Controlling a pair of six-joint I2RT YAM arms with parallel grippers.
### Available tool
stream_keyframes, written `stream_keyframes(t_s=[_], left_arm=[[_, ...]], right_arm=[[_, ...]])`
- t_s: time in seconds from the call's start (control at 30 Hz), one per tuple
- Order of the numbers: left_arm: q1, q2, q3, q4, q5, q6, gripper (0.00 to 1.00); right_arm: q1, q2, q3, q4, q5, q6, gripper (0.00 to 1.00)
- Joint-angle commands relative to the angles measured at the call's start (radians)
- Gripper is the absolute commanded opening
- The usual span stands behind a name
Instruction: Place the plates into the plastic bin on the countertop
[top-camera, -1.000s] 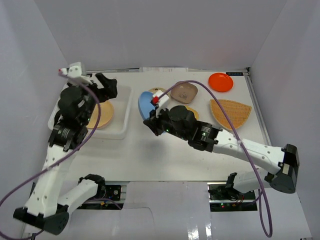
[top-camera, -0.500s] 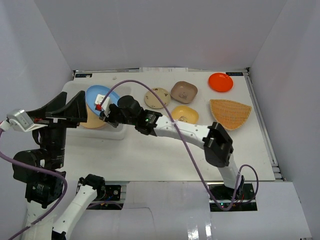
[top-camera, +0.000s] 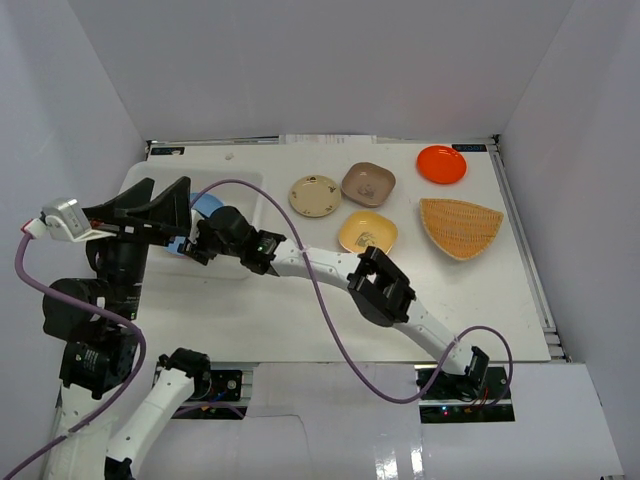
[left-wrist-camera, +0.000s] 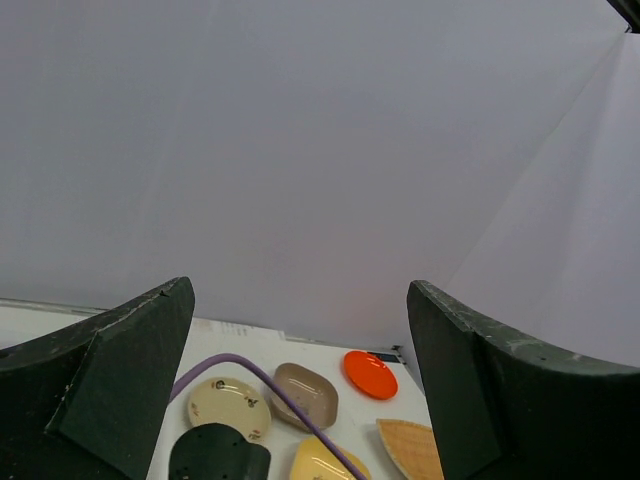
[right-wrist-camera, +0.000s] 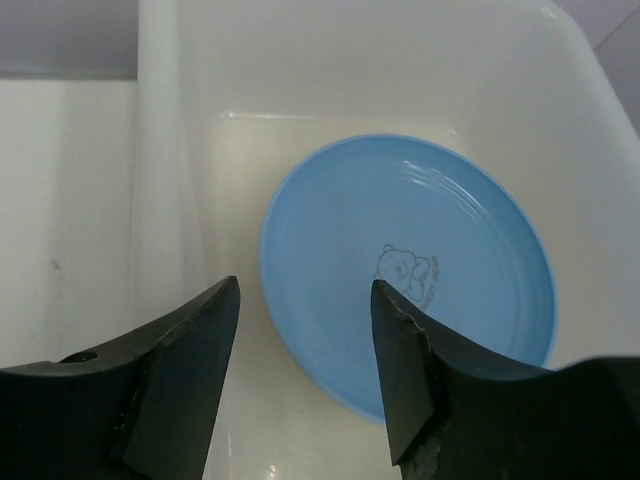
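Blue plate (right-wrist-camera: 430, 300) flat inside plastic bin (right-wrist-camera: 160, 150) walls; right gripper (right-wrist-camera: 305, 290) spread above.

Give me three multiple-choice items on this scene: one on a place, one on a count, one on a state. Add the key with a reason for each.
1. Where is the round blue plate?
A) inside the translucent white plastic bin
B) held in the air
C) leaning on the back wall

2. How many plates lie on the white countertop outside the bin?
A) three
B) five
C) seven

3. How is the right pincer?
A) shut on the blue plate
B) open above the blue plate
C) out of view

Key:
1 A: the right wrist view shows it within the bin's walls.
2 B: cream round plate, brown rounded-square plate, yellow rounded-square plate, orange-red round plate, orange woven fan-shaped plate.
3 B: its fingers stand apart, with the plate below the gap.
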Motion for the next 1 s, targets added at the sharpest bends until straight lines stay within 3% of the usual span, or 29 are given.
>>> stream_keyframes(t_s=[0.0, 0.17, 0.3, 0.33, 0.4, 0.43, 0.53, 0.6, 0.67, 0.73, 0.93, 0.97], left_arm=[[0.002, 0.025, 0.026, -0.018, 0.017, -0.015, 0.98], [0.002, 0.157, 0.05, -0.076, 0.12, -0.078, 0.98], [0.002, 0.281, -0.003, -0.061, 0.301, -0.164, 0.98], [0.001, 0.308, -0.02, -0.048, 0.382, -0.184, 0.98], [-0.002, 0.383, -0.08, 0.008, 0.456, -0.236, 0.98], [-0.005, 0.406, -0.101, 0.03, 0.517, -0.255, 0.98], [-0.056, 0.486, -0.164, 0.102, 0.568, -0.285, 0.98], [-0.143, 0.531, -0.168, 0.104, 0.544, -0.247, 0.98], [-0.244, 0.555, -0.165, 0.104, 0.518, -0.215, 0.98], [-0.301, 0.596, -0.161, 0.102, 0.521, -0.16, 0.98], [-0.395, 0.616, -0.195, 0.055, 0.58, -0.08, 0.98], [-0.4, 0.609, -0.195, 0.042, 0.58, -0.075, 0.98]], right_arm=[[-0.015, -0.241, -0.13, 0.231, -0.003, 0.071, 0.62], [-0.075, -0.567, -0.551, 0.403, 0.046, 0.212, 0.56], [-0.152, -0.913, -0.906, 0.42, 0.242, 0.356, 0.53], [-0.214, -0.976, -1.051, 0.406, 0.279, 0.4, 0.53], [-0.294, -1.151, -1.177, 0.348, 0.379, 0.558, 0.53], [-0.395, -1.212, -1.291, 0.309, 0.403, 0.618, 0.53], [-0.589, -1.447, -1.45, 0.158, 0.433, 0.805, 0.55], [-0.777, -1.591, -1.58, 0.078, 0.431, 0.861, 0.64], [-0.952, -1.685, -1.663, 0.014, 0.415, 0.881, 0.74], [-1.105, -1.712, -1.705, -0.003, 0.369, 0.907, 0.75], [-1.402, -1.661, -1.84, 0.036, 0.195, 1.008, 0.77], [-1.423, -1.617, -1.849, 0.056, 0.14, 1.023, 0.82]])
